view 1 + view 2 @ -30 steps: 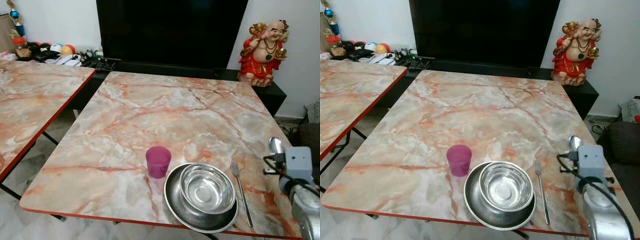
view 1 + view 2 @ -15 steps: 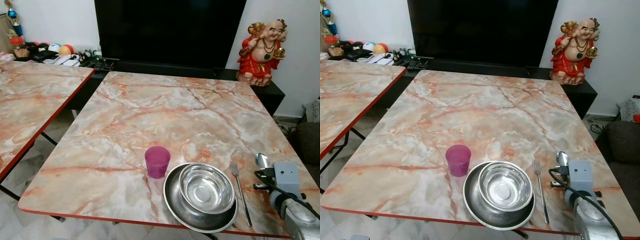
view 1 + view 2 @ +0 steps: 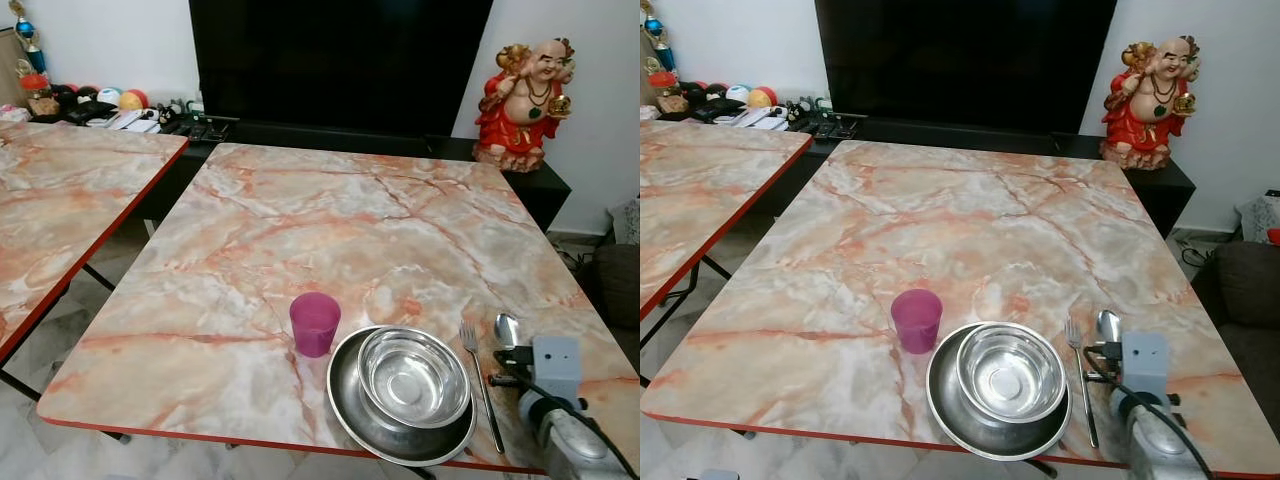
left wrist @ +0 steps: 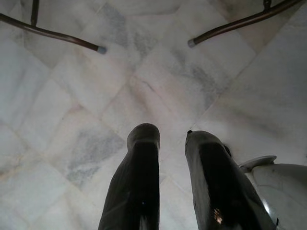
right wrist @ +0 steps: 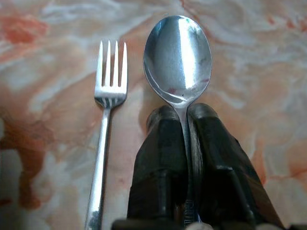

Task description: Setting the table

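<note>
Right claw (image 5: 184, 120) grips a spoon (image 5: 178, 55) by its handle, its two black fingers (image 5: 160, 143) closed tight on the thin stem with the bowl jutting out past the tips, face up. It hovers low over the near right part of the marbled tabletop (image 3: 330, 220), and the silver arm behind it enters from the lower right corner of the head views.

Farthest to the claw's left stands a purple cup (image 3: 315, 323), upright on the tabletop. Between the cup and the claw sits a steel plate (image 3: 350, 405) with a steel bowl (image 3: 414, 377) resting inside it; the cup is just beside the plate's rim. Right beside the claw, on its left, lies a fork (image 5: 106, 120), tines pointing away from the robot, running parallel to the spoon and close to it without touching. The spoon's bowl (image 3: 506, 329) sits just beyond the claw, level with the fork's tines.

Well beyond the claw, past the far right corner of the tabletop, a red and gold laughing figurine (image 3: 525, 100) stands on a low black cabinet.

Left claw (image 4: 172, 139) hangs idle over a pale marble floor (image 4: 72, 96), fingers slightly parted, holding nothing.
</note>
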Robot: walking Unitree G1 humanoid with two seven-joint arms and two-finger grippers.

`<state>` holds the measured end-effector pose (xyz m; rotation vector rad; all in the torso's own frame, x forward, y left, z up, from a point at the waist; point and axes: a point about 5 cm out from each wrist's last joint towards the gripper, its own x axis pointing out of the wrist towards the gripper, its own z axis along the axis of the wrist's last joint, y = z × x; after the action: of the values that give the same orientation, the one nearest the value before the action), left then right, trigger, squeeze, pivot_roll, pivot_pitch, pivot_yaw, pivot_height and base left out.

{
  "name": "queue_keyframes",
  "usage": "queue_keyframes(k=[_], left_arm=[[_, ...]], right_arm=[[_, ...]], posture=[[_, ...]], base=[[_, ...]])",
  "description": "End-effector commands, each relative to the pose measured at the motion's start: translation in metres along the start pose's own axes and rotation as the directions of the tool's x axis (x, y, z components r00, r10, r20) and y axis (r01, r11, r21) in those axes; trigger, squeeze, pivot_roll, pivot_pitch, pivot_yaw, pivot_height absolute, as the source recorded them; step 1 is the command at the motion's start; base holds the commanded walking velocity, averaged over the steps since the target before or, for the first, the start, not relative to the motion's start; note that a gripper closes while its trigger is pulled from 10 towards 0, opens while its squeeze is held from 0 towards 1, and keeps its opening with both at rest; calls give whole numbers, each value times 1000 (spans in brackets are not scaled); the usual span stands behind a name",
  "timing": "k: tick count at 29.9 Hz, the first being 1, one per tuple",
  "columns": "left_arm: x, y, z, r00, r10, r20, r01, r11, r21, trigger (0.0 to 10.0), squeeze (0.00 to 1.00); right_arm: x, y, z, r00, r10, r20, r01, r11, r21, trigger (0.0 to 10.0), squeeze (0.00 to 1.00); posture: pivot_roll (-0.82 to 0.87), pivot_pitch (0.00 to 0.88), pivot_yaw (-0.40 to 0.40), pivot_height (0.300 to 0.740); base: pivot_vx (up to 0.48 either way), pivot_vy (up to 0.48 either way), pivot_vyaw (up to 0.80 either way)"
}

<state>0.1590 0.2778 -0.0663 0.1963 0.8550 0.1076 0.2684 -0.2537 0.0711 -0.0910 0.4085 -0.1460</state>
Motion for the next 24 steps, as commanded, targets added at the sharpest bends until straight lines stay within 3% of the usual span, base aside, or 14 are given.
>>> queue_keyframes(k=[1,24], left_arm=[[-1,3,-2,1000,4,-20,-4,1000,5,10000,0],[-1,5,-4,1000,7,-23,-7,1000,5,10000,0]], right_arm=[[2,0,2,1000,-14,17,14,1000,26,10000,0],[15,1,-1,999,-30,38,27,997,69,10000,0]], posture=[[63,0,-9,740],[70,2,-8,740]], base=[[0,0,0],[0,0,0]])
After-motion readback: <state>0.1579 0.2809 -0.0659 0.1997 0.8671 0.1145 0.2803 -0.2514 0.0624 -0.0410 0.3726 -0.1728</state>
